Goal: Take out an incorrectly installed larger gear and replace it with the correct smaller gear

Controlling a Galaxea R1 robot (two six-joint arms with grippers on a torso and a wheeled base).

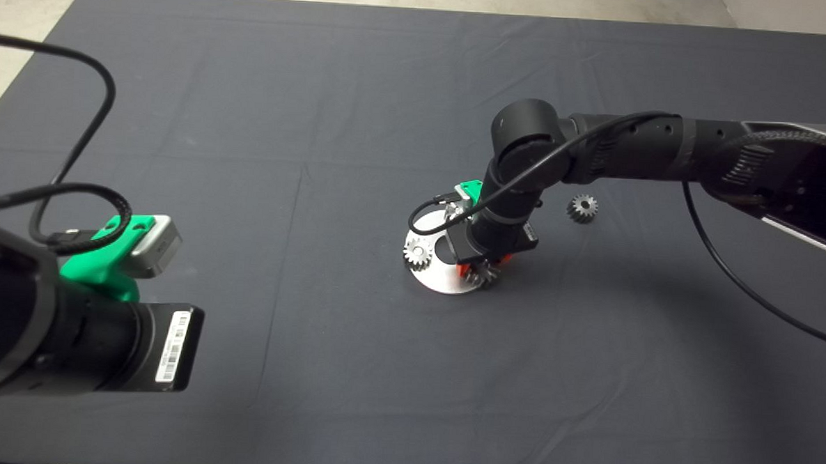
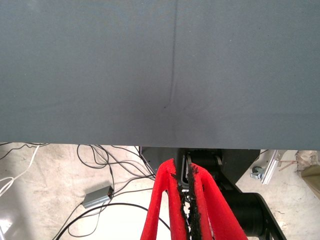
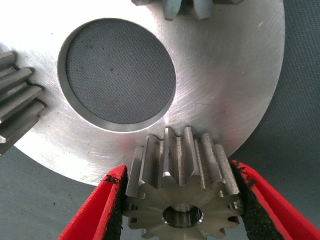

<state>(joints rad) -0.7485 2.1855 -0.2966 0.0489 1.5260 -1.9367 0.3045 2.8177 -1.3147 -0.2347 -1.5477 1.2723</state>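
Item 1, the larger gear (image 3: 182,200). Silvery grey steel with a central bore and teeth that flare toward one face. It sits at the rim of a round silver plate (image 3: 235,75), on the side away from the plate's big central hole (image 3: 117,75). I judge it heavy for its size, rigid and slick, so it could twist or slip if held only by the tooth tips. The best hold is across the full width, pads seated on opposite flanks.

Item 2, the right pincer (image 3: 179,170). It is down over the plate, and its black pads (image 3: 119,200) bear on the gear's teeth from both sides. I read this as a grip on the gear, which has not yet been lifted off.

Item 3, the smaller gear (image 1: 582,207). Dark, lying alone on the mat (image 1: 251,113), near the plate but apart from it, beyond the right arm. It should be light and equally hard, and it can be gripped the same way.

Item 4, two shinier gears (image 3: 17,95) (image 3: 185,7). They sit elsewhere on the plate's rim. I leave them alone.

Item 5, the left pincer (image 2: 182,167). It is parked at the desk's near left edge, with its fingers almost together and nothing between them.
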